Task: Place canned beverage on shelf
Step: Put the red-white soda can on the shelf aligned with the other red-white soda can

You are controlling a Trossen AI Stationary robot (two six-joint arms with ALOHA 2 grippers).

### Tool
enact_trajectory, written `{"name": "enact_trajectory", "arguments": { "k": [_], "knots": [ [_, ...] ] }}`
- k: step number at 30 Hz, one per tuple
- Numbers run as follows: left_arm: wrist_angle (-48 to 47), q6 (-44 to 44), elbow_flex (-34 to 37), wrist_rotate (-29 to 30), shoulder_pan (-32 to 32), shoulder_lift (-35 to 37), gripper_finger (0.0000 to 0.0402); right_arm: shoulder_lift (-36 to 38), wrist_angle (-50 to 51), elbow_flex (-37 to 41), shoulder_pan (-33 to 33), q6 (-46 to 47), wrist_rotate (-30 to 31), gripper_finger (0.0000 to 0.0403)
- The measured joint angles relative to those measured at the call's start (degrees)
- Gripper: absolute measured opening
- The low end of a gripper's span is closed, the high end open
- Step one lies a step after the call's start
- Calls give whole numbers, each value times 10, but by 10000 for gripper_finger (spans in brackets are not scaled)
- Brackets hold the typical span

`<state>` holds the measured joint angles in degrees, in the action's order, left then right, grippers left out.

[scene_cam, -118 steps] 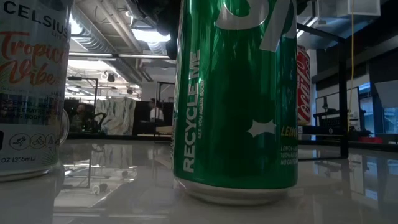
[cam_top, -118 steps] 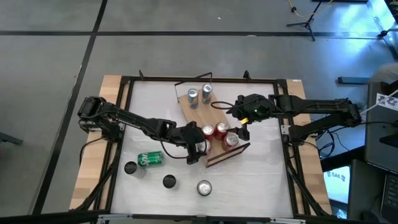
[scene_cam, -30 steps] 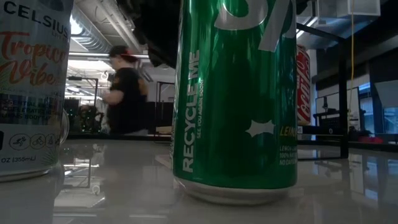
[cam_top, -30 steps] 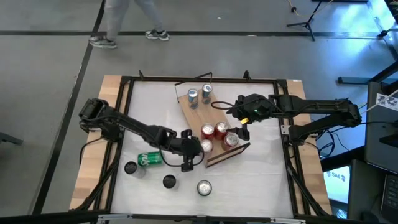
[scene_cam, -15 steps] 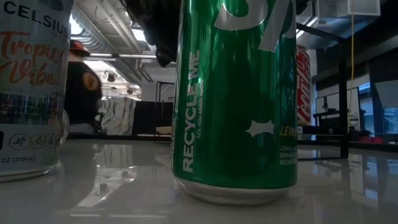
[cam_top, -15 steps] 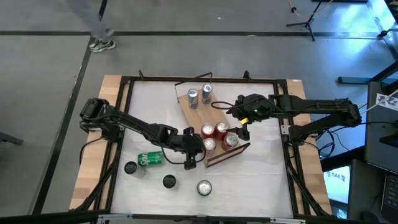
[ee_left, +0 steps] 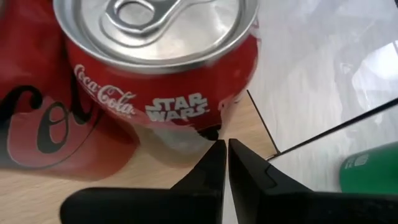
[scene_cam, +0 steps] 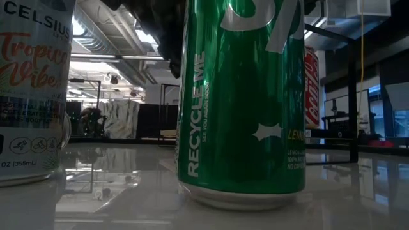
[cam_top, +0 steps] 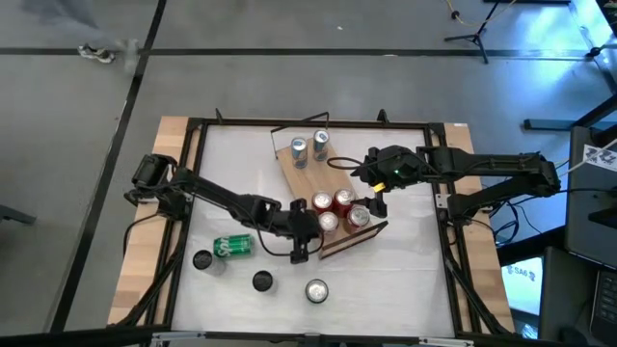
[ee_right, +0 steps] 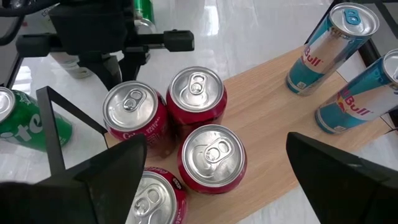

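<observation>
I'm seeing my left claw (ee_left: 222, 163) pressing together beside a red can (ee_left: 155, 68) on the shelf (cam_top: 307, 180), right claw (ee_right: 217, 163) hanging spread above.

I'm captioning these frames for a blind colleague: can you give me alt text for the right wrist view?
Four red cans stand clustered on the light-wood shelf, seen past the open right gripper. Two blue Red Bull cans stand at the shelf's far end. The left gripper, shut, is beside the red cans, and a green can lies on the white table.
</observation>
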<state>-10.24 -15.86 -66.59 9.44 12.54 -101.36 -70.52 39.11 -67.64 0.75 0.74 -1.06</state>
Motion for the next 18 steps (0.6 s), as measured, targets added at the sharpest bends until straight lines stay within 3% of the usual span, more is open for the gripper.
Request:
{"name": "enact_trajectory", "arguments": {
  "k": [10, 18],
  "knots": [
    [-20, 0, 0, -15, -2, 13, 9, 0, 0, 0, 0, 0, 0, 379],
    [-88, 9, 0, 61, -11, 62, 9, 0, 0, 0, 0, 0, 0, 379]
  ]
}}
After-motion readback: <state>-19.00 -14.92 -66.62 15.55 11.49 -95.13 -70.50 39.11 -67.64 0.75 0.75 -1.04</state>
